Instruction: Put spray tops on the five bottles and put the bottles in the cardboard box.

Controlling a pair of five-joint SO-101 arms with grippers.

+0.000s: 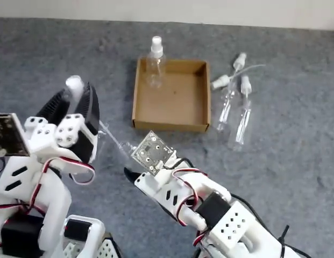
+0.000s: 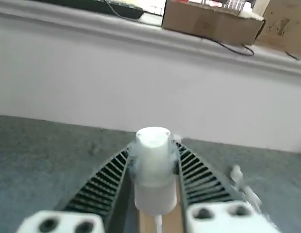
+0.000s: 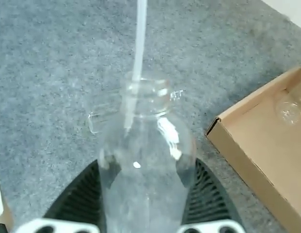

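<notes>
My left gripper is raised at the left, shut on a white spray top. The top's thin dip tube slants down into the open neck of a clear bottle. That bottle sits between the fingers of my right gripper, which is shut on its body low over the carpet. The spray top is still well apart from the bottle's neck. The cardboard box lies beyond, with one capped bottle at its far left corner.
Right of the box lie more clear bottles with white spray tops on the grey carpet. A pale wall runs along the far edge. Both arm bases take up the near side.
</notes>
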